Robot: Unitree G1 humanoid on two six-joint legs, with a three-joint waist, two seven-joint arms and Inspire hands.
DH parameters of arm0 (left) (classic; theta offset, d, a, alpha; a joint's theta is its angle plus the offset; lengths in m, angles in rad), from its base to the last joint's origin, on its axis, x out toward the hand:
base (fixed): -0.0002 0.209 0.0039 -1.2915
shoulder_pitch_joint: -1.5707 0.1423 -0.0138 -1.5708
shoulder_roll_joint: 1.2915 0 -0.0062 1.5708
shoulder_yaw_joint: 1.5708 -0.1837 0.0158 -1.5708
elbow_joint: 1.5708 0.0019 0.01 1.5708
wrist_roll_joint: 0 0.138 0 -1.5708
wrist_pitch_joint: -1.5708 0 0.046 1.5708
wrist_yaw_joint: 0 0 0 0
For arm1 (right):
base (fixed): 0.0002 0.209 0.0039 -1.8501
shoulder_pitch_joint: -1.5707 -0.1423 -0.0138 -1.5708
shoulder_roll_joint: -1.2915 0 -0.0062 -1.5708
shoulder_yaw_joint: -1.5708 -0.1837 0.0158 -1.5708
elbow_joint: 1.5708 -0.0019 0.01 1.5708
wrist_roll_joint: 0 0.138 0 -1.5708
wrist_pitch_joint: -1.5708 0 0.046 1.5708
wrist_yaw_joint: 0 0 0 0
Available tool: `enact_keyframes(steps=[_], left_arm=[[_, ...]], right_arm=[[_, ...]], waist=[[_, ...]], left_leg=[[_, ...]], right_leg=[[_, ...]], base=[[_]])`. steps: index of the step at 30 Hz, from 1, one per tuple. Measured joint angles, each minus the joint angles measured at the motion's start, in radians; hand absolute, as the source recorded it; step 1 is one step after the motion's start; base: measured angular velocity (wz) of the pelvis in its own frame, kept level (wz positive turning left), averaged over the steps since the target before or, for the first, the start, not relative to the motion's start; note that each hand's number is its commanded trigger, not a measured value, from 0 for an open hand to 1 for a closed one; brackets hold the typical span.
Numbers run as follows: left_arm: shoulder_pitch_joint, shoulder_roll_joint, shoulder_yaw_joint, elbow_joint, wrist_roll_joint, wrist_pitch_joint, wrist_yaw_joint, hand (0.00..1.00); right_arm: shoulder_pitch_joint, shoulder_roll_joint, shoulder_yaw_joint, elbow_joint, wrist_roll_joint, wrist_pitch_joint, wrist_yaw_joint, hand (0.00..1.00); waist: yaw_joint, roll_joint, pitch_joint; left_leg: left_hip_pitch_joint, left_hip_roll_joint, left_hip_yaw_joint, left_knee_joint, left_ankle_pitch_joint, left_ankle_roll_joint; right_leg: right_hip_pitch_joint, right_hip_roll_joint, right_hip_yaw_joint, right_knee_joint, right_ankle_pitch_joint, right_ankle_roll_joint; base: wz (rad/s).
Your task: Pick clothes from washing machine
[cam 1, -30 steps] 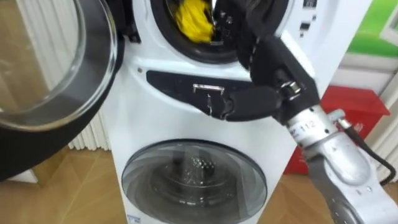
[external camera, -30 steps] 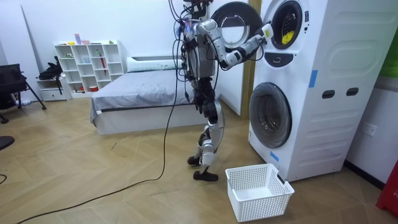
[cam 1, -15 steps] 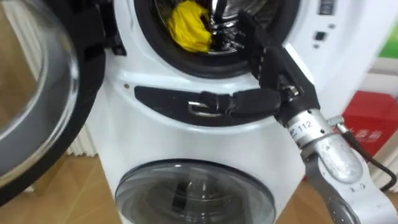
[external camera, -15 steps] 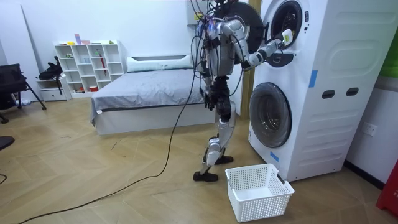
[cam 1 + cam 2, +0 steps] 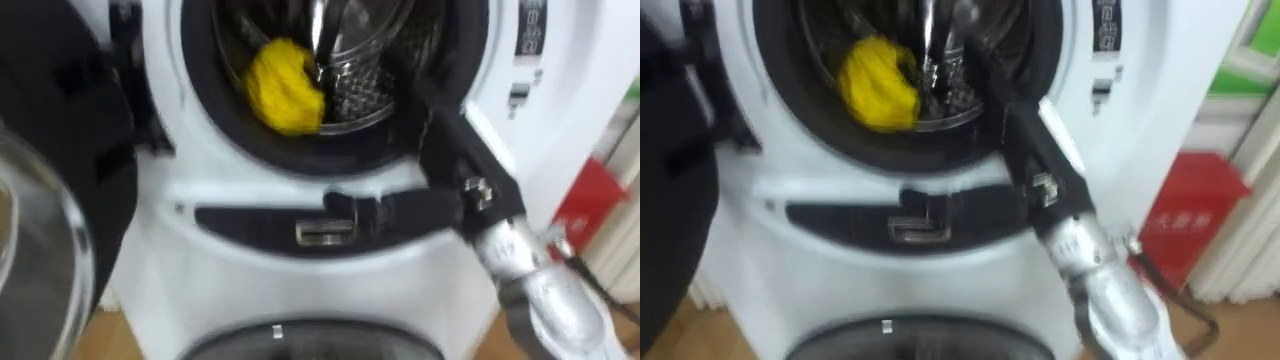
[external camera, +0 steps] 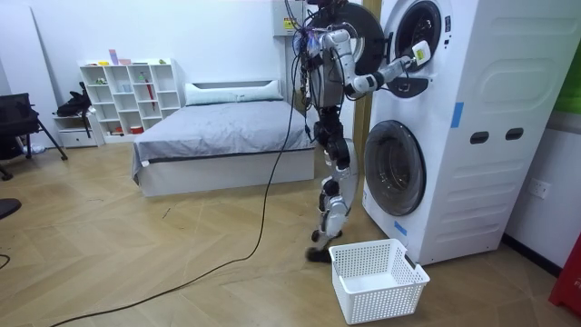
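Observation:
A yellow cloth (image 5: 282, 85) lies bunched at the left of the upper washing machine's (image 5: 240, 185) open drum, against the metal wall. My right hand (image 5: 452, 135) comes up from the lower right over the drum's dark rim. Its fingers (image 5: 404, 68) are straight and reach into the opening just right of the cloth, apart from it, while the thumb (image 5: 400, 205) sticks out left over the black panel. In the room view I stand close in front of the stacked machines with that arm (image 6: 386, 71) raised to the upper drum.
The upper machine's round glass door (image 5: 50, 200) hangs open at my left. Below is the lower machine's shut door (image 6: 395, 168). A white basket (image 6: 377, 277) stands on the floor at my feet. A red box (image 5: 590, 200) is at the right, a bed (image 6: 209, 136) behind me.
I have stepped closer to the machines, so the drum and cloth look larger and lower. My right hand has reached further over the rim into the drum.

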Motion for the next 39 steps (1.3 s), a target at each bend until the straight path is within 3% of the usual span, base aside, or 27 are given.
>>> enact_keyframes(steps=[1, 2, 3, 6, 9, 14, 17, 21, 23, 27, 35, 39], left_arm=[[0.008, -0.007, -0.004, 0.0, 0.001, -0.008, 0.006, 0.0], [0.02, -0.011, -0.01, 0.0, 0.001, -0.012, 0.011, 0.0], [0.041, -0.012, -0.017, -0.006, 0.003, -0.014, 0.019, 0.0], [0.106, -0.008, -0.01, -0.006, 0.017, 0.0, 0.036, 0.0], [0.154, -0.009, -0.008, -0.005, 0.039, 0.018, 0.027, 0.0], [0.138, -0.013, 0.012, -0.004, 0.041, 0.009, 0.005, 0.0], [0.129, -0.014, 0.012, -0.004, 0.042, 0.009, 0.005, 0.0], [0.112, -0.014, 0.013, -0.004, 0.041, 0.009, 0.006, 0.0], [0.103, -0.014, 0.013, -0.004, 0.041, 0.009, 0.007, 0.0], [0.065, -0.014, 0.013, -0.002, 0.041, 0.003, 0.018, 0.0], [0.079, -0.024, 0.036, 0.029, 0.041, -0.003, 0.036, 0.0], [0.087, -0.034, 0.052, 0.028, 0.041, 0.011, 0.035, 0.0]], right_arm=[[0.0, 0.002, -0.002, 0.002, 0.001, 0.017, 0.0, 0.0], [0.0, 0.001, -0.002, 0.006, 0.001, 0.029, 0.002, 0.0], [-0.001, 0.001, -0.007, 0.009, -0.001, 0.045, 0.005, 0.0], [-0.001, 0.006, -0.029, 0.01, 0.001, 0.051, 0.014, 0.0], [-0.003, 0.013, -0.039, 0.007, -0.002, 0.059, 0.009, 0.0], [-0.094, 0.021, -0.034, 0.001, -0.107, 0.089, 0.007, 0.0], [-0.135, 0.025, -0.033, -0.065, -0.11, 0.097, 0.012, 0.0], [-0.175, 0.034, -0.03, -0.167, -0.095, 0.097, 0.02, 0.0], [-0.182, 0.034, -0.024, -0.175, -0.094, 0.099, 0.019, 0.0], [-0.204, 0.03, -0.014, -0.175, -0.101, 0.11, 0.019, 0.0], [-0.221, 0.029, 0.003, -0.175, -0.094, 0.119, 0.013, 0.0], [-0.221, 0.025, 0.002, -0.16, -0.108, 0.13, 0.007, 0.0]], waist=[[-0.001, 0.0, -0.0001], [0.003, 0.004, -0.0064], [0.006, 0.01, -0.0187], [0.011, 0.009, -0.0178], [0.029, 0.005, -0.0155], [0.068, -0.002, -0.0147], [0.074, -0.007, -0.0185], [0.077, -0.022, -0.0271], [0.079, -0.03, -0.0268], [0.088, -0.046, -0.0143], [0.091, -0.043, -0.0121], [0.087, -0.034, -0.0058]], left_leg=[[0.009, -0.013, -0.006, 0.0, 0.0, 0.001], [0.015, -0.015, -0.007, -0.007, -0.001, 0.0], [0.02, -0.015, -0.013, -0.021, 0.003, -0.007], [0.021, -0.014, -0.025, -0.042, 0.021, -0.01], [0.018, -0.011, -0.022, -0.05, 0.03, -0.012], [-0.005, -0.003, -0.015, -0.05, 0.036, -0.02], [-0.01, -0.002, -0.026, -0.056, 0.037, -0.02], [0.004, -0.005, -0.041, -0.086, 0.043, -0.02], [0.02, -0.008, -0.05, -0.092, 0.042, -0.022], [0.023, -0.005, -0.05, -0.111, 0.04, -0.026], [0.053, 0.002, -0.049, -0.138, 0.033, -0.035], [0.049, 0.002, -0.054, -0.138, 0.03, -0.035]], right_leg=[[-0.009, -0.007, 0.01, -0.035, 0.093, -0.022], [-0.003, -0.013, 0.008, -0.045, 0.087, -0.017], [0.008, -0.012, -0.008, -0.072, 0.093, -0.021], [0.021, -0.007, -0.033, -0.117, 0.122, -0.024], [0.016, -0.002, -0.027, -0.125, 0.132, -0.027], [-0.011, 0.004, -0.018, -0.124, 0.14, -0.035], [0.001, 0.014, -0.019, -0.157, 0.152, -0.029], [0.025, 0.017, -0.031, -0.191, 0.161, -0.04], [0.042, 0.019, -0.032, -0.192, 0.159, -0.04], [0.043, 0.025, -0.027, -0.193, 0.156, -0.041], [0.054, 0.033, -0.03, -0.192, 0.155, -0.041], [0.053, 0.032, -0.034, -0.193, 0.154, -0.039]], base=[[0.16], [0.16], [0.16], [0.11], [-0.04], [-0.05], [0.11], [0.12], [0.11], [-0.02], [-0.04], [0.04]])
